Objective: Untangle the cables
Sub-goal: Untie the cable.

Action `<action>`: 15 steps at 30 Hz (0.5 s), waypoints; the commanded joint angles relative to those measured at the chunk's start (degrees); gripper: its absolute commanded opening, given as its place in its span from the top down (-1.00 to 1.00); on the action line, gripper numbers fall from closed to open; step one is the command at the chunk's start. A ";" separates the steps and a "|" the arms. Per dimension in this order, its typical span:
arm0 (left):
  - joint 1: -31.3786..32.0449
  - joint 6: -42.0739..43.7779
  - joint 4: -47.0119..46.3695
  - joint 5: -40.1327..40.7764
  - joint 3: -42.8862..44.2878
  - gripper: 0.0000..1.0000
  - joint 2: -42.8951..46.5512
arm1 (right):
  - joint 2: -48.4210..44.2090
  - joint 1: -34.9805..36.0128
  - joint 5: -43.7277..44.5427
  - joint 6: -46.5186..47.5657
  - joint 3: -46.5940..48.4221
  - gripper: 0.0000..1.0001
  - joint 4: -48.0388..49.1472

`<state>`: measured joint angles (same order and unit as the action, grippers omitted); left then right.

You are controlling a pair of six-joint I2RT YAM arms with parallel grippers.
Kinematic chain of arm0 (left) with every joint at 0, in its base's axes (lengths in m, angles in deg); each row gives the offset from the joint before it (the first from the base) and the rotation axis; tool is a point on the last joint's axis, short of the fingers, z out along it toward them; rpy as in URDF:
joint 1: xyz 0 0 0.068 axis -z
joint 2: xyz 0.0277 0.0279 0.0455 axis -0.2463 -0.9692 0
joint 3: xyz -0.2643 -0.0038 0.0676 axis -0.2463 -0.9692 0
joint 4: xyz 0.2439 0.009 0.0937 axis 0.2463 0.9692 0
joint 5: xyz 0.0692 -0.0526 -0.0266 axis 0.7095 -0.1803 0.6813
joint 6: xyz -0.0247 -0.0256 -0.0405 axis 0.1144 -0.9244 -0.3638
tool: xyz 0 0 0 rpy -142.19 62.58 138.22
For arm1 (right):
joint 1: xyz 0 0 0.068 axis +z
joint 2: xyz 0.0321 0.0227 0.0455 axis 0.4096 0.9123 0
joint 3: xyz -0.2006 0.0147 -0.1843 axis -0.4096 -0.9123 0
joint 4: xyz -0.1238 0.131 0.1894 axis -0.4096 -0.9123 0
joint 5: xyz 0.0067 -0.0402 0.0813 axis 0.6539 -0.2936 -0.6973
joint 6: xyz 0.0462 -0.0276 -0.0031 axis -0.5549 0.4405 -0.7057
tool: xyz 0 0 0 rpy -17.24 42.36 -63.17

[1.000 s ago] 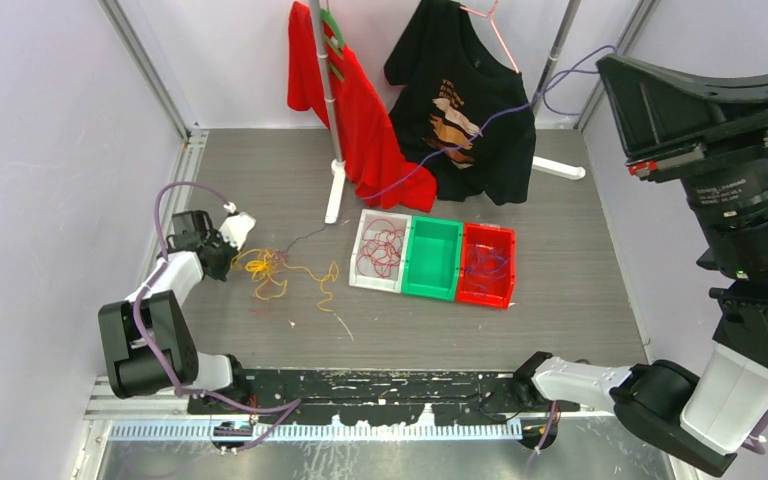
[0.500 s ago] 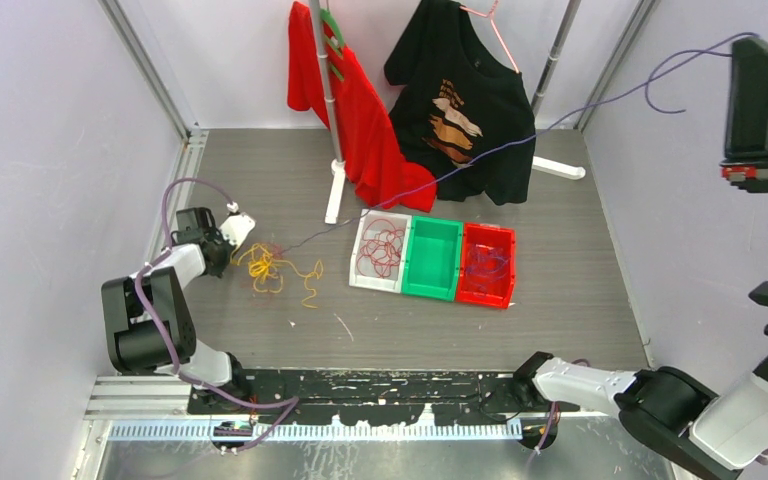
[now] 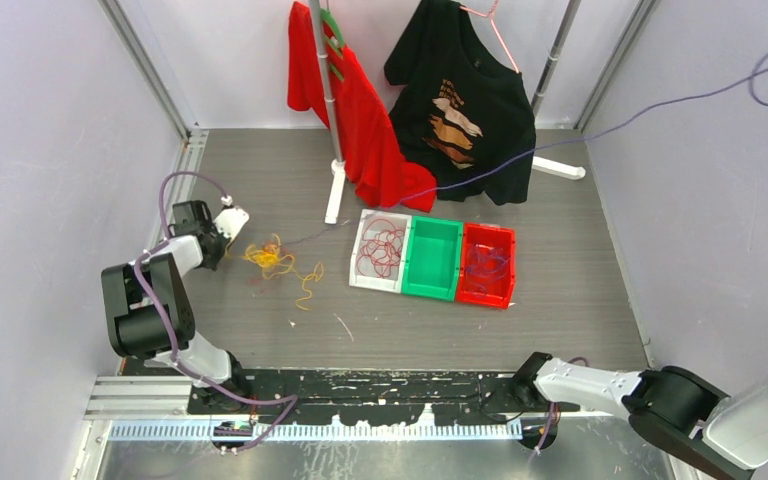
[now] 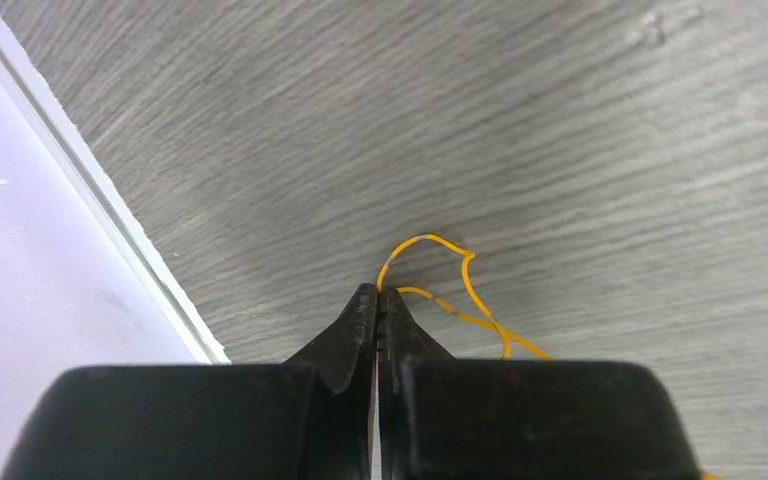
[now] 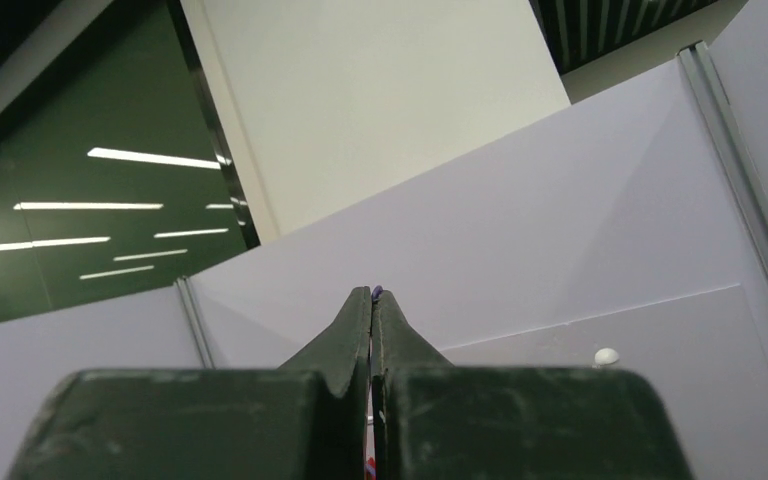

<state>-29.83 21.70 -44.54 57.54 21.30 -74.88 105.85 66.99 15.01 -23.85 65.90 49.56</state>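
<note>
While your left gripper point(image 4: 378, 300) sits low over the table point(image 3: 560, 230), its fingers are pressed together on a yellow cable point(image 4: 465, 278). That cable loops out from the very tips and trails off to their right over the grey boards. Seen from above, the rest of the yellow tangle point(image 3: 278, 262) lies on the table just beyond those fingertips, toward the middle. A purple cable point(image 3: 620, 122) leaves the far side of the tangle and rises off the surface. It passes in front of the black shirt point(image 3: 460, 80) and runs in a long line up to the right, out of the overhead view. Your right gripper point(image 5: 372, 300) is lifted high and faces the pale wall panels. Its fingers are pressed together with a sliver of purple showing at the tips, so it is pinching the purple cable. Only the lower part of the right arm point(image 3: 590, 382) shows from above, at the near edge. Farther out from the left fingers, past the tangle, three bins stand side by side and touching. The white bin point(image 3: 355, 262) holds coiled red cables point(image 3: 382, 248), the green bin point(image 3: 433, 255) is in the middle, and the red bin point(image 3: 482, 297) holds a few purple cables point(image 3: 485, 262). Behind the bins, a red shirt point(image 3: 365, 130) hangs beside the rack pole point(image 3: 336, 190), with the black shirt to its right.
</note>
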 commanded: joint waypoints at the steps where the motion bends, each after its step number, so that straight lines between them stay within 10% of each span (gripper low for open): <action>1: -0.99 -1.42 0.10 0.46 3.07 1.00 -2.16 | -0.66 2.44 2.76 2.55 -0.48 0.98 3.54; 6: -1.21 -6.53 11.94 -9.97 9.07 0.80 1.87 | 0.66 5.71 0.21 -4.02 -10.54 0.98 -2.11; 12: -1.39 -4.64 25.17 -16.18 13.21 -0.97 6.24 | 4.38 5.71 -12.89 -15.12 -20.88 0.98 0.64; 15: -1.72 -4.00 28.97 -18.90 14.37 -0.99 8.90 | 6.37 5.71 -17.99 -19.76 -23.40 0.98 3.24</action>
<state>-30.68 16.95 -24.37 45.04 33.17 -70.38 109.06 72.45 6.42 -35.35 44.89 50.31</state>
